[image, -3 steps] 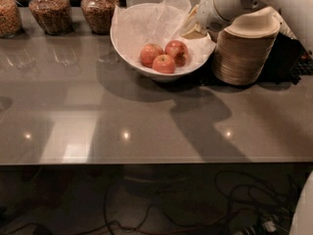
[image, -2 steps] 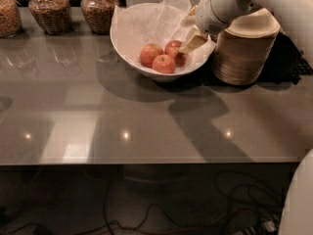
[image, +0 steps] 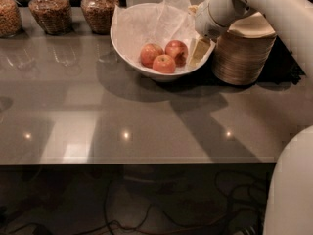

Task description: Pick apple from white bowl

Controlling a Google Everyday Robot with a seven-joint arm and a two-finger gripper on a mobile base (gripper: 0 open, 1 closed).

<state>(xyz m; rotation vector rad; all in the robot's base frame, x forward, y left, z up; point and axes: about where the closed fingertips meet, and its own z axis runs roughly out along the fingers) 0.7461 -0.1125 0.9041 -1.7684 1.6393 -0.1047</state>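
The white bowl (image: 128, 47), lined with crinkled white tissue paper, stands at the back middle of the grey table (image: 146, 121). Three red apples lie in it: one on the left (image: 150, 54), one in front (image: 165, 63), one at the back right (image: 177, 50). My gripper (image: 198, 53) reaches down from the white arm (image: 254, 4) at the upper right. It is inside the bowl's right side, right next to the back right apple. It holds nothing that I can see.
A stack of beige disposable bowls (image: 244, 53) stands right of the white bowl, under my arm. Three glass jars of grain (image: 49, 11) line the back left. The table's front edge (image: 146, 161) has cables on the floor below.
My gripper has come down from the bowl's upper right rim into the bowl, ending beside the back right apple. The apples and the bowl have not moved.
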